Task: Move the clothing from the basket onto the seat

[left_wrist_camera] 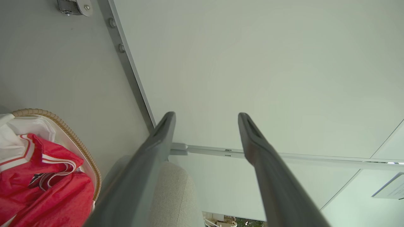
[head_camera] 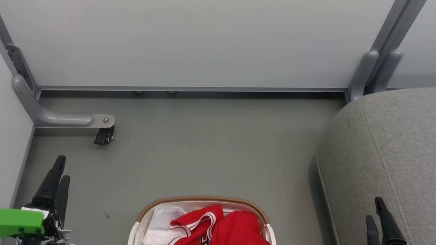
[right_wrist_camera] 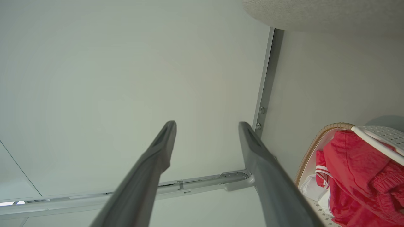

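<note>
two red garments point(head_camera: 226, 240), one basket point(head_camera: 206, 199), one seat point(head_camera: 413, 147)

My green-housed left gripper point(head_camera: 63, 167) points up, dark jaws parted, empty. My white-housed right gripper point(head_camera: 373, 208) does likewise.

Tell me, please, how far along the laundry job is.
Done: nothing yet; the red clothes lie in the basket, and the visible sofa seat is bare. In hand: nothing; the left claw and right claw are open and empty, flanking the basket. Left: lift both garments across to the seat.
</note>
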Available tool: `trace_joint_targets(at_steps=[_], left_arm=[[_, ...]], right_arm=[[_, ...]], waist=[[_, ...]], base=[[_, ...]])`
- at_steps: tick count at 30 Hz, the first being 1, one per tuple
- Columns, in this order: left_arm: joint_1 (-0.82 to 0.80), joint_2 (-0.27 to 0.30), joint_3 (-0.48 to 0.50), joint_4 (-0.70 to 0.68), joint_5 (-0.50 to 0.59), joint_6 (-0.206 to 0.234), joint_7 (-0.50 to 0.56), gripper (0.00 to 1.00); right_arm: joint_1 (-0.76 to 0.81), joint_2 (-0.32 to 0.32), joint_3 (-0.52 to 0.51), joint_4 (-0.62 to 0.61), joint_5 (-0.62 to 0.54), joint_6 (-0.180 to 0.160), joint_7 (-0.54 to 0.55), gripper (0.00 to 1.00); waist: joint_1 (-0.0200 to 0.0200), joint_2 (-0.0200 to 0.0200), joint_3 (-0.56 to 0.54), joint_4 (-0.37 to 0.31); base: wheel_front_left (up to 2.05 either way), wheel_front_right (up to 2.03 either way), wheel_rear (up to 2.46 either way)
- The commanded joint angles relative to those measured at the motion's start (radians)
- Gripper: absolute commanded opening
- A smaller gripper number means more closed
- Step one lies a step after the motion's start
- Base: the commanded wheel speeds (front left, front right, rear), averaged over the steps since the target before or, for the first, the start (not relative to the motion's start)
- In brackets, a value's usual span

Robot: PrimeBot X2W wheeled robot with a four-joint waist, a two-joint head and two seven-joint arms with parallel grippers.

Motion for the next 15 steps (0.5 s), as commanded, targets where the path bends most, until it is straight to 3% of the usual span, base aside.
trace_joint_targets(at_steps=[1, 15], left_arm=[[-0.013, 0.003, -0.014, -0.025, 0.008, 0.0, -0.013, 1.0], [-0.007, 0.005, -0.065, -0.064, 0.079, 0.0, -0.076, 1.0]], right_arm=[[-0.012, -0.007, 0.006, -0.019, -0.012, 0.0, -0.013, 1.0], [-0.013, -0.011, -0.008, -0.04, -0.132, 0.0, -0.077, 1.0]], waist=[[0.0, 0.0, 0.0, 0.0], [0.0, 0.0, 0.001, 0.003]], base=[[0.0, 0.0, 0.0], [0.0, 0.0, 0.0]])
